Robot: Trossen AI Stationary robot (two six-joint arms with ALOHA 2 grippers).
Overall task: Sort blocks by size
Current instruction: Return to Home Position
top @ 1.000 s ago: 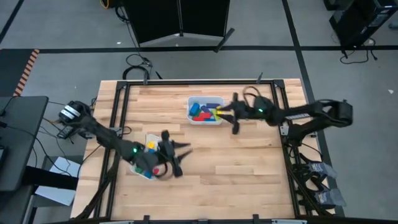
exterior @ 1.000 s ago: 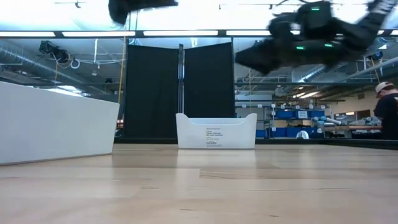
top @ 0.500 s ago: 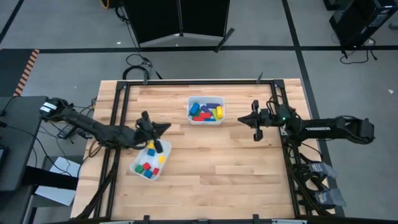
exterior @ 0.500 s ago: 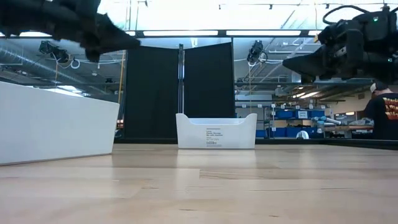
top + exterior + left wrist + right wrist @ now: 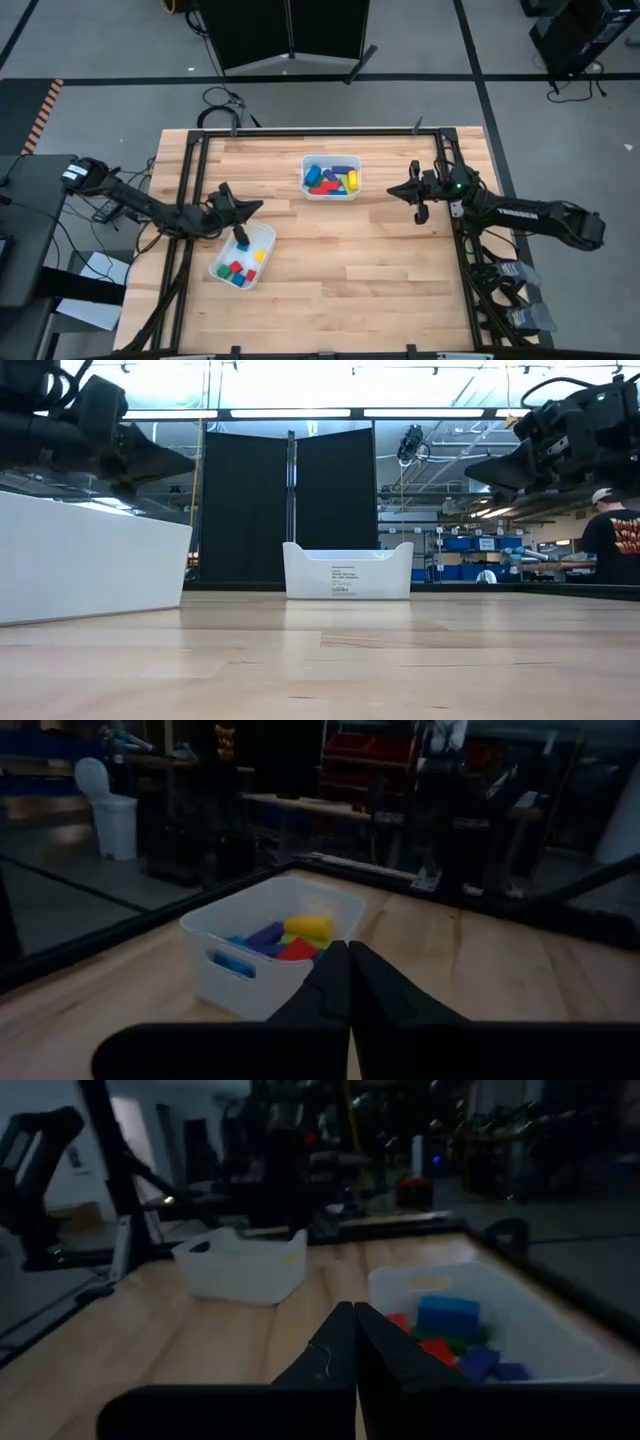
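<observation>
**Layout (high view, clock face centred on the table (image 5: 350, 262)).**

1. Far bin (image 5: 347, 572): white, at 12 o'clock, near the far edge. It holds the bars (image 5: 331, 180), which are blue, red, green and yellow and lie piled together.
2. Near bin (image 5: 90, 565): white, at 9 o'clock, turned slightly askew. It holds the cubes (image 5: 240, 266), which are red, blue, green and yellow.
3. All visible blocks lie inside these two bins.

**Left arm.** It enters from 9 o'clock. The left gripper (image 5: 348, 958) hangs above the table at 10 o'clock, over the far corner of the near bin and pointing toward 3 o'clock. Its jaws are closed tip to tip and hold nothing.

**Right arm.** It enters from 3 o'clock. The right gripper (image 5: 352, 1320) hangs above the table at 2 o'clock, beside the far bin but apart from it, pointing toward 9 o'clock. Its jaws are closed tip to tip and hold nothing.

**Background.** In the low view a person (image 5: 614, 532) stands in the room beyond the table, at the right edge.
</observation>
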